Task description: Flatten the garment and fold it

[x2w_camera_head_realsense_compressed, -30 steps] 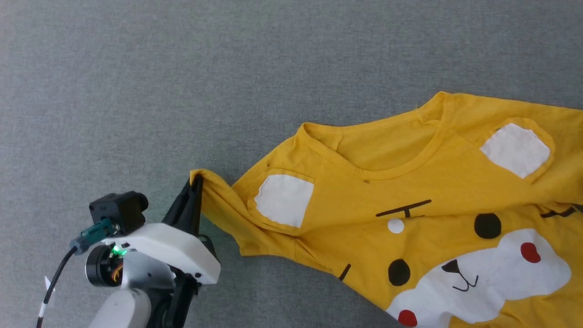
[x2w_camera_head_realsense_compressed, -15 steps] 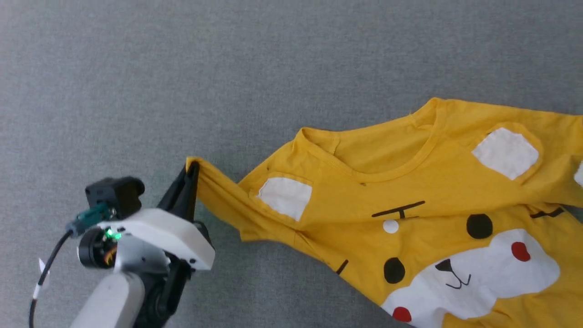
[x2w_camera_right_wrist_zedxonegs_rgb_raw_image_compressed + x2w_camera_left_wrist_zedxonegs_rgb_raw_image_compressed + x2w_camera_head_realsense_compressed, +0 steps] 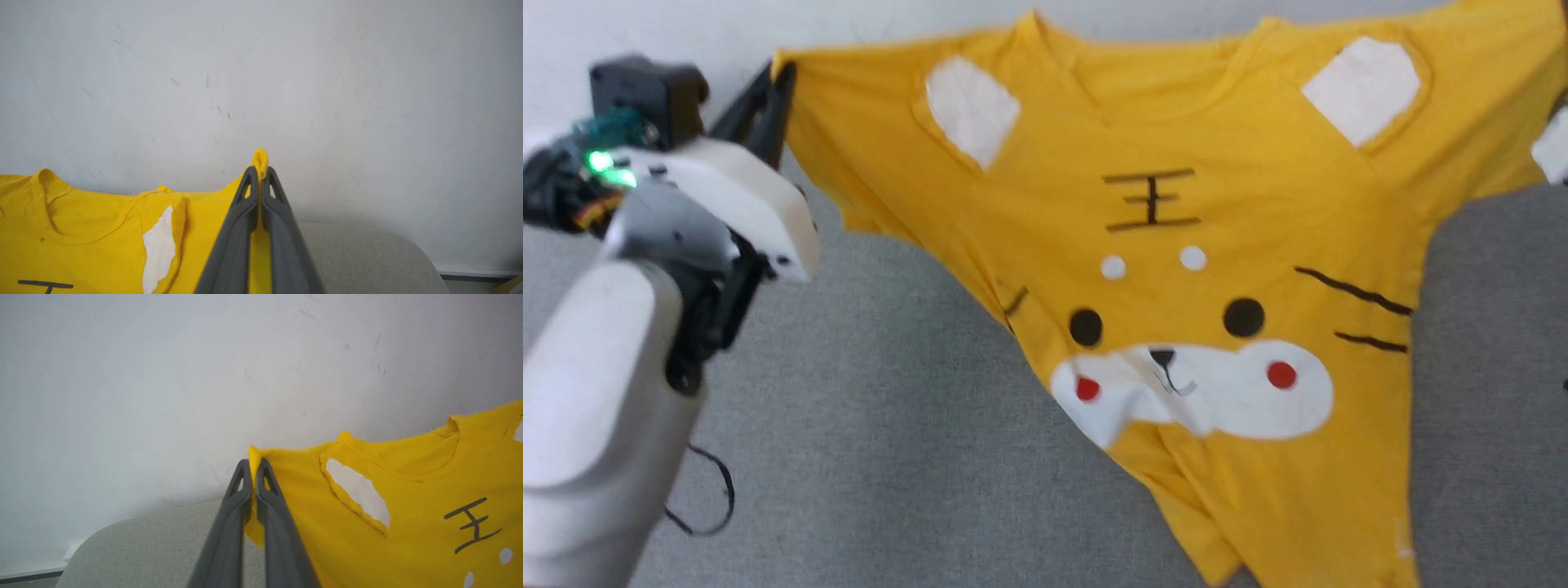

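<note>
My left forearm (image 3: 596,457) rises at the lower left of the head view, with a thin black cable (image 3: 715,498) lying on the grey table (image 3: 890,441) beside it. My left hand (image 3: 778,77) is closed, its two dark fingers pinching the sleeve end on my left side of the yellow tiger-face T-shirt (image 3: 1176,245). The T-shirt hangs in the air, printed front toward the head camera, its shoulder line stretched nearly level before the pale wall (image 3: 163,375). The body tapers down toward the lower right and is creased across the white muzzle. I cannot tell whether its lower edge touches the table. My right hand (image 3: 260,173) is closed on the opposite sleeve end, with a small fold of yellow cloth protruding above the fingertips.
</note>
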### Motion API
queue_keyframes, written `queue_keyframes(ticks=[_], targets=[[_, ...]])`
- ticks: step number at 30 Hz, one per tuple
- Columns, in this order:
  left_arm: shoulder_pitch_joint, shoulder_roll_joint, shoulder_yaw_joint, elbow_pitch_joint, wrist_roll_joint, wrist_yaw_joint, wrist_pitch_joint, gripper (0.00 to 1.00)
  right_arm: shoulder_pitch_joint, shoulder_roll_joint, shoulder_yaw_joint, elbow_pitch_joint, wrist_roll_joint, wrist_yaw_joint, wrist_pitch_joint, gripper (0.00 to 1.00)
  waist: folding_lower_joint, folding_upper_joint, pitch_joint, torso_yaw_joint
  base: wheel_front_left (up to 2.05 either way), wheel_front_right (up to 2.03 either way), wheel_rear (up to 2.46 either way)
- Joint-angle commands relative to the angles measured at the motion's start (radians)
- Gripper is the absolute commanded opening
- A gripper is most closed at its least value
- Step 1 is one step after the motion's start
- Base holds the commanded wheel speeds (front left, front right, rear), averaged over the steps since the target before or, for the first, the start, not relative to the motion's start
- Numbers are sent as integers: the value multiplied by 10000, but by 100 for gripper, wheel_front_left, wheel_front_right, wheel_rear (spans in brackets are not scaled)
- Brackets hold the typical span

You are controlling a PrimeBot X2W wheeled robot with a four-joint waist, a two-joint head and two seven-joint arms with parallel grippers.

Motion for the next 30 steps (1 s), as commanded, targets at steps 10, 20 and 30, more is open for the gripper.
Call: queue_keyframes(ticks=[10, 20, 30], targets=[[-2718, 626, -169, 997, 233, -898, 1295, 0, -1898, -318, 1250, 766, 72, -9, -10, 0, 1, 0, -2232, -861, 0, 0, 0], [-3159, 669, 123, 593, -699, -808, 2778, 0, -2083, -655, 1554, 317, 550, -9, 979, 0, 1, 0, -2683, -1043, 0, 0, 0], [-3227, 503, 492, -62, -1282, -7, 3721, 0, -2542, -492, 1329, -203, 682, -9, 2281, 0, 1, 0, -1175, -1183, 0, 0, 0]])
